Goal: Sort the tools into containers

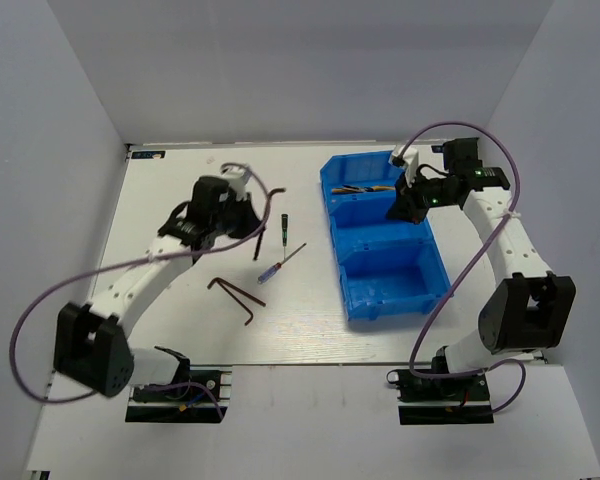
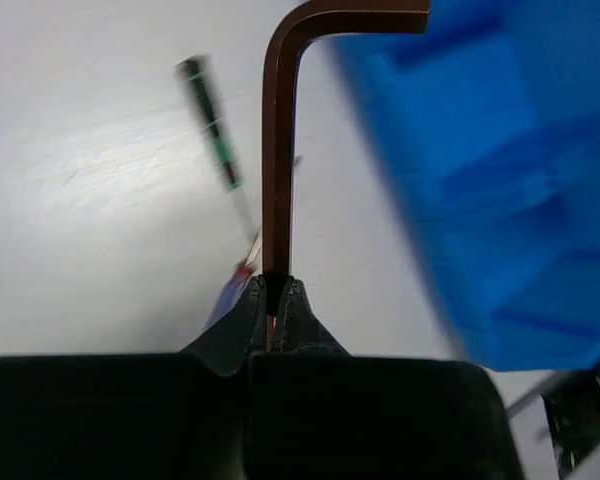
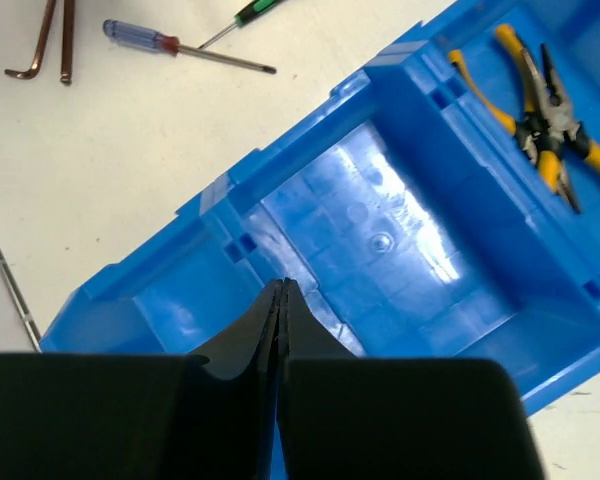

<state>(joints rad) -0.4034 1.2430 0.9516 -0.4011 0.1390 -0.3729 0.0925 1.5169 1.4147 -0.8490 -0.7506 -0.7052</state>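
Well, the left gripper is pinching the middle of a brown hex key's long leg. The key juts straight out from the fingertips, its short leg bent toward the blue bin. In the top view this gripper sits over the white table, left of the bin.

The right gripper is pressed together with nothing between its fingers, and it hangs over the bin's middle compartment. Yellow-handled pliers lie in the far compartment.

On the table between the left gripper and the bin lie a green-handled screwdriver and, just beside it, a blue-handled screwdriver. Two more hex keys rest close together – nearer the arm bases.
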